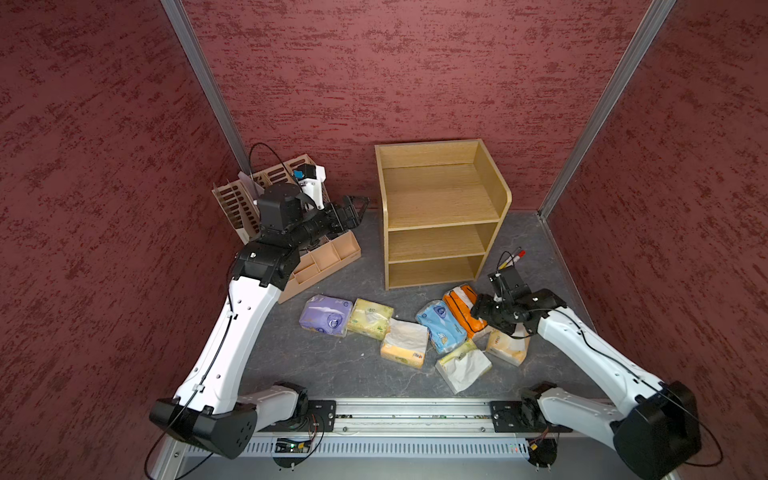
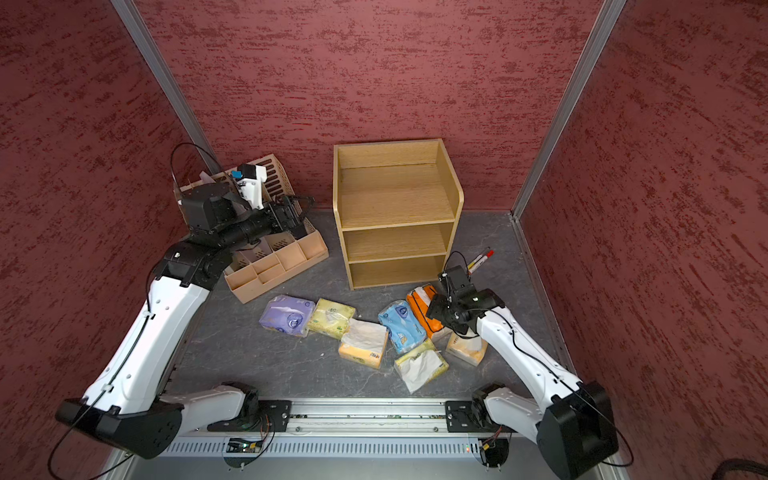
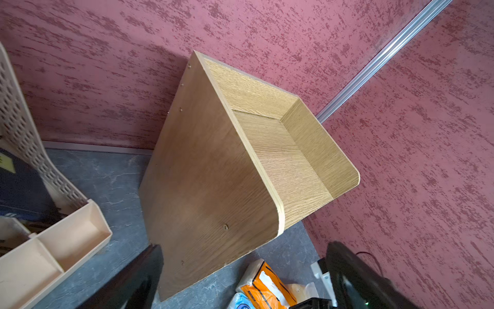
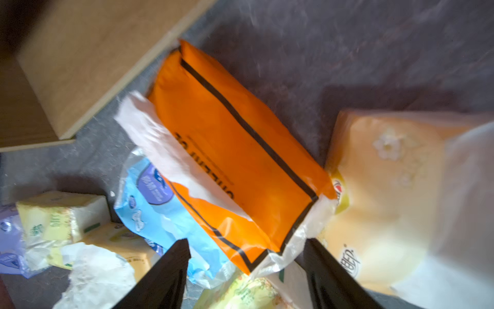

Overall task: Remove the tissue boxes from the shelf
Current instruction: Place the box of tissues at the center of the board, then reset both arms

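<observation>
Looking at the shelf (image 1: pixel 440 199) standing upright at the far middle of the table (image 1: pixel 332 374), back toward the red wall, with all three tiers showing bare wood in both top views. Finding the tissue boxes (image 2: pixel 365 336) lying on the table on its near side, in a loose row. Running from the left: the purple pack (image 1: pixel 326 314) touching the yellow-green pack (image 1: pixel 370 318), then the orange-yellow pack (image 1: pixel 405 343), the blue pack (image 1: pixel 438 326), and the bright orange pack (image 1: pixel 461 309) overlapping the blue one's edge. Then a second yellow-green pack (image 1: pixel 463 363), nearest of all and spilling white tissue, and the cream pack (image 1: pixel 507 347) rightmost (partly hidden under the arm).

Hovering the right gripper (image 4: pixel 247 242) just over the near end of the bright orange pack, jaws spread wide, clamping nothing. Hanging the left gripper (image 3: pixel 244 244) above the beige organizer (image 1: pixel 324 259) at the far left, jaws likewise wide apart and empty, pointing toward the shelf's left side panel. Noting two markers (image 1: pixel 515 257) lying just right of the shelf.
</observation>
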Controlling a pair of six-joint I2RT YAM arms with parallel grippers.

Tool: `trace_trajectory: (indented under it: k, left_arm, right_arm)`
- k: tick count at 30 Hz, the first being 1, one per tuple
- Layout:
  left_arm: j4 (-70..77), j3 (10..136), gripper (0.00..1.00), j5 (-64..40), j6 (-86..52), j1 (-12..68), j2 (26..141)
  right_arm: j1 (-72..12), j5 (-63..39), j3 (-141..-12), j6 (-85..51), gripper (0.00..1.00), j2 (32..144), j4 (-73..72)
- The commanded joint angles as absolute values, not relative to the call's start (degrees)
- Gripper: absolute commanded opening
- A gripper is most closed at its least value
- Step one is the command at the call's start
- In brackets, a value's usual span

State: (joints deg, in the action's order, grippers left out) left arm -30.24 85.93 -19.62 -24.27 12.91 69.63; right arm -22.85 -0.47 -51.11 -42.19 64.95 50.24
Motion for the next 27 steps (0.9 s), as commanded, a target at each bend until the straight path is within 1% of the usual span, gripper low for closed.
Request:
trace_trajectory:
  k: [1, 4, 5, 7, 11, 14, 16, 18, 20, 22, 23, 25, 27]
  left_arm:
    - [-31.8, 83.9, 1.0, -15.5, -20.9, 11.0, 66.3]
    - [-31.0, 80.7, 1.0, -10.2, -20.1, 9.1, 62.7]
    - [-30.9, 79.7, 1.0, -8.9, -20.2, 8.2, 61.7]
    - [-32.0, 78.4, 1.0, -6.8, -20.4, 5.9, 60.1]
    - [-34.4, 75.7, 1.0, -4.4, -20.7, 1.1, 58.9]
    - [-35.6, 73.7, 1.0, 1.7, -20.2, 0.6, 58.4]
    - [-34.8, 72.0, 1.0, 2.7, -19.7, 0.3, 58.2]
    - [-31.7, 69.3, 1.0, 0.1, -17.9, 0.3, 58.3]
    - [-29.2, 67.0, 1.0, -2.4, -15.9, 0.4, 58.4]
    - [-27.9, 65.0, 1.0, -1.5, -15.2, 0.3, 58.4]
    - [-26.5, 63.3, 1.0, -1.3, -12.8, 0.3, 58.2]
    - [-21.2, 58.7, 1.0, -1.8, -7.7, 0.3, 56.2]
    - [-15.2, 53.4, 1.0, 0.5, -5.3, -0.1, 53.5]
  right_arm:
    - [-23.2, 8.2, -58.0, -38.0, 0.84, 65.6, 55.4]
    - [-23.2, 14.4, -61.9, -36.8, 0.97, 64.8, 56.8]
    - [-23.0, 15.7, -62.4, -36.6, 0.98, 64.2, 56.4]
    - [-22.1, 17.1, -62.4, -36.3, 0.98, 62.3, 54.3]
    - [-18.6, 16.3, -61.0, -36.4, 0.98, 59.5, 48.6]
    - [-14.2, 13.3, -60.0, -37.2, 0.98, 58.5, 44.3]
    - [-11.1, 12.7, -59.1, -38.7, 0.98, 58.4, 41.6]
    - [-9.5, 14.6, -57.5, -38.6, 0.98, 57.9, 38.0]
    - [-8.0, 13.4, -56.6, -35.4, 0.98, 58.1, 34.0]
    - [-6.9, 11.6, -56.7, -31.2, 0.98, 59.3, 31.1]
    - [-6.5, 11.8, -57.1, -29.8, 0.98, 60.3, 30.5]
    - [-5.7, 12.6, -58.4, -27.0, 0.98, 62.4, 30.4]
    - [-4.7, 14.2, -59.2, -24.3, 0.98, 64.4, 29.8]
